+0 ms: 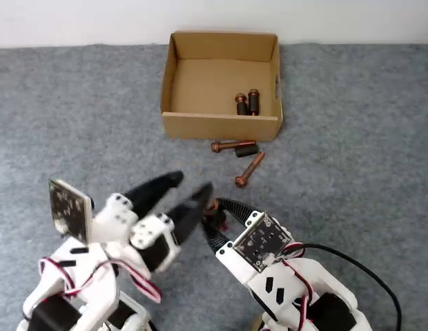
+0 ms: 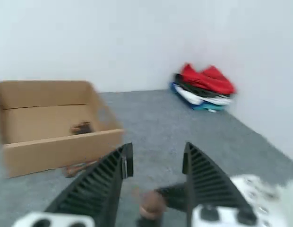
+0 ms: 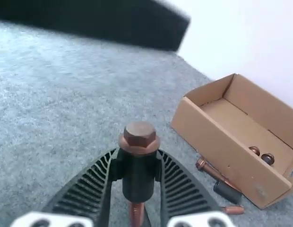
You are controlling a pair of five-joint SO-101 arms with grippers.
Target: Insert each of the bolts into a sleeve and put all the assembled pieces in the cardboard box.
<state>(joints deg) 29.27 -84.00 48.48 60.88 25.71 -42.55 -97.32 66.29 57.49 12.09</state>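
The sleeve, with a copper bolt through it, is standing upright in the right gripper, whose fingers are pinching narrow on the sleeve's sides. The bolt's hexagonal head is resting on the sleeve's upper rim just above the fingertips, and the shank is poking out below. Gripping the sleeve rather than the bolt is, I judge, letting the head hang on the rim so the pair is not sliding apart during the carry.

The left gripper is hanging just beside the held piece with its jaws about half open and nothing between them. That is likely leaving the carry to the right arm alone.

Ahead of the right gripper, well apart, the cardboard box is sitting open-topped, with two finished pieces lying near the wall that faces the gripper. Between gripper and box, a second bolt is lying on the carpet with a spare sleeve at its tip. Whether it is seated, I cannot tell. A bare bolt is lying nearer the gripper.

The right wrist view is showing how the head is seating on the rim. The high view is reducing that piece to a small spot among the fingers, yet it is laying out how close together the two grippers are. The left wrist view is adding a pile of clothes far beyond its fingertips.
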